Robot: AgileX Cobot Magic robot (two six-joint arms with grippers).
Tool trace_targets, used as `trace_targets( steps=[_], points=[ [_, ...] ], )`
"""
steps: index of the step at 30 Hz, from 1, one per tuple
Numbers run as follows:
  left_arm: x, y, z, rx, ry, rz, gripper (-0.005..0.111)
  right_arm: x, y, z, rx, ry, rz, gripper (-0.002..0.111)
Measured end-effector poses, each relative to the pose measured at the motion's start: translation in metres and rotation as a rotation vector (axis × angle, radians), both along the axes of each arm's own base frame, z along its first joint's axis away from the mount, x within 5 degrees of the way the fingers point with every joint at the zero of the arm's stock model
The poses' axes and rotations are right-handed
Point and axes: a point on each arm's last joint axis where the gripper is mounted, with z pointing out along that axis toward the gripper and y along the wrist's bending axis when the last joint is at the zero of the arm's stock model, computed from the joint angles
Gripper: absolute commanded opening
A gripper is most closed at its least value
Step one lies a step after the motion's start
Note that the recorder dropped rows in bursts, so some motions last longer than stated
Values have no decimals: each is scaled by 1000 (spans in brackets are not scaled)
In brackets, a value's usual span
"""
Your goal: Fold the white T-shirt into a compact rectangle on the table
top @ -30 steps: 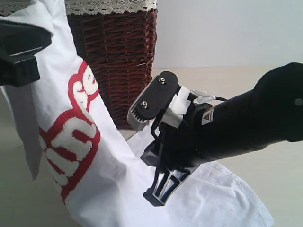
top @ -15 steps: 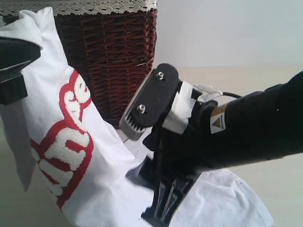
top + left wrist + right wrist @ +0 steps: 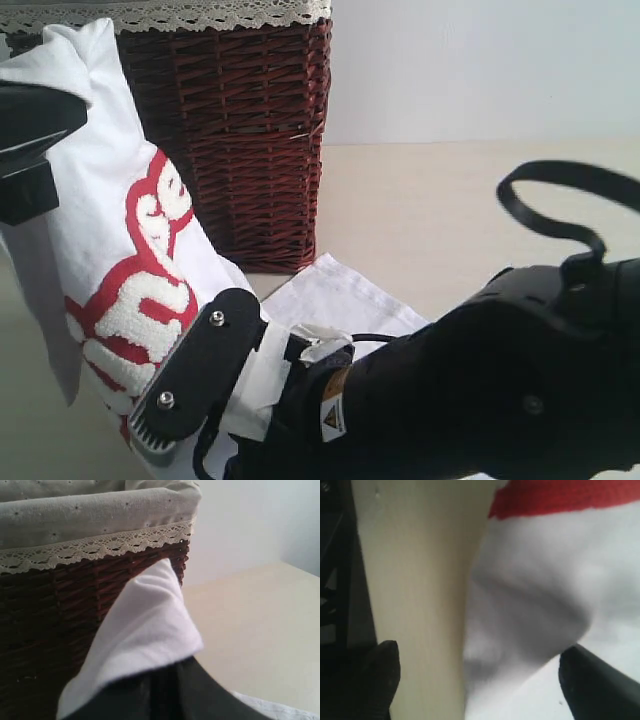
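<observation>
Clenched at the left pincer (image 3: 32, 150) on a bunched upper edge of the soft white cotton T-shirt (image 3: 120, 220), lifted well off the surface. In the left wrist view, a white fold bulging out from between the black jaws.

Released at the right pincer (image 3: 482, 680): black fingertips (image 3: 382, 675) spread wide, with loose shirt cloth lying between them, not pinched. In the exterior view, low and near the front, angled down beside the shirt's lower part.

Shirt hung slantwise, long axis running from the raised end at upper left down to lower right. Top end pointing up toward the basket rim, bottom end spread flat on the smooth pale beige surface (image 3: 450, 200). Fuzzy white lettering outlined in red (image 3: 140, 300) climbing across that slant, from lower left to upper right.

Just behind the cloth, a tall dark brown wicker basket (image 3: 250, 130), edged with white lace trim (image 3: 230, 12) and lined with pale grey cloth (image 3: 90, 515); touching the shirt or only close, cannot tell. Beyond, a plain pale grey-white wall (image 3: 480, 60).
</observation>
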Motion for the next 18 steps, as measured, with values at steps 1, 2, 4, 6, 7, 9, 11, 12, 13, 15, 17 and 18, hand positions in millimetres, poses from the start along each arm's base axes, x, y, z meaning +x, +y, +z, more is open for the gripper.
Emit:
trace_targets(
  steps=[1, 2, 4, 6, 7, 9, 11, 12, 13, 15, 17, 18],
  points=[
    [0, 0, 0, 0, 0, 0, 0, 2, 3, -4, 8, -1, -26, 82],
    [0, 0, 0, 0, 0, 0, 0, 4, 5, -7, 12, -2, -44, 82],
    [0, 0, 0, -1, -1, 0, 0, 8, 9, -17, 11, 5, -82, 81],
    [0, 0, 0, -1, -1, 0, 0, 9, 11, -27, -7, 23, -105, 81],
    [0, 0, 0, -1, -1, 0, 0, 10, 12, -32, -22, 30, -110, 81],
    [0, 0, 0, -1, -1, 0, 0, 11, 13, -43, -53, 45, -115, 79],
    [0, 0, 0, -1, -1, 0, 0, 11, 14, -50, -71, 55, -125, 71],
    [0, 0, 0, -1, -1, 0, 0, 12, 14, -51, -77, 58, -128, 65],
    [0, 0, 0, -1, -1, 0, 0, 12, 14, -53, -84, 57, -128, 57],
    [0, 0, 0, 0, -2, 0, 0, 13, 13, -54, -95, 45, -123, 40],
    [0, 0, 0, 2, -3, -1, 0, 13, 11, -55, -121, 32, -109, 21],
    [0, 0, 0, 4, -4, -1, 0, 12, 10, -56, -139, 27, -97, 0]
  ],
)
